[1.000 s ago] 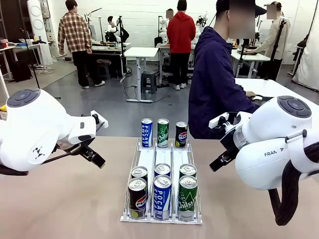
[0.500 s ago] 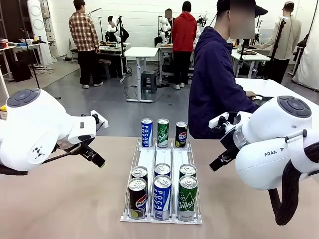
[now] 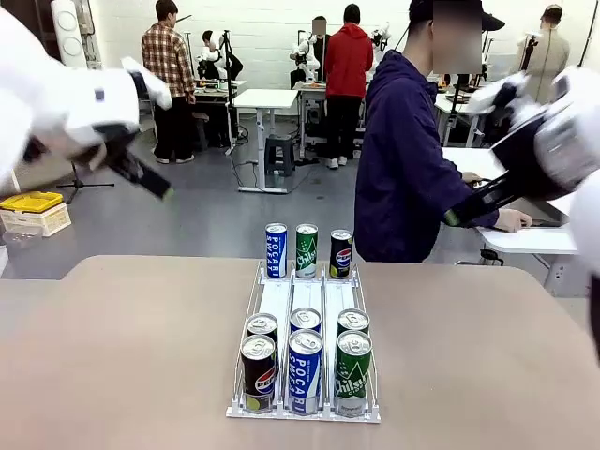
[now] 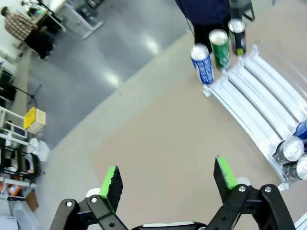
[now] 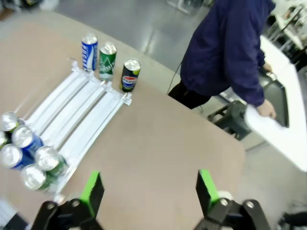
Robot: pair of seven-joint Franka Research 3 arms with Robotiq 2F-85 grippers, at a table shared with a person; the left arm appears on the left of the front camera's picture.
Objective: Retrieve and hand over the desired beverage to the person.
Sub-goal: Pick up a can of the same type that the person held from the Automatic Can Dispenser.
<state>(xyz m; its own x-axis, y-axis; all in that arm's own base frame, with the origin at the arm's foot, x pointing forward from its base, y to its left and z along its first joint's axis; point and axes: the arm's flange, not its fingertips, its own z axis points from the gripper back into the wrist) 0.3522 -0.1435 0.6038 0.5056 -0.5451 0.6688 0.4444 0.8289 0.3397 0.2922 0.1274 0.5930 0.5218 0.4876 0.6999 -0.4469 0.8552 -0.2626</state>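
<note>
- left fingers [image 4: 112,184]: spread wide, nothing between them, above the bare left part of the surface [image 4: 158,124].
- right fingers [image 5: 206,188]: spread as well and holding nothing, above the right part of the surface.
- in the front view both arms are blurred and held high, the left arm [image 3: 66,103] at the far left and the right arm [image 3: 553,141] at the far right.
- a white rack [image 3: 291,298] with three lanes lies in the middle of the surface.
- upright at its far end, left to right: blue can [image 3: 276,250], green can [image 3: 307,250], dark can [image 3: 341,253].
- six cans [image 3: 305,367] crowd its near end in two rows of three.
- the person [image 3: 403,159] stands at the far edge, right of the rack, turned to the right, one hand [image 3: 514,220] on a second white surface [image 3: 525,246].
</note>
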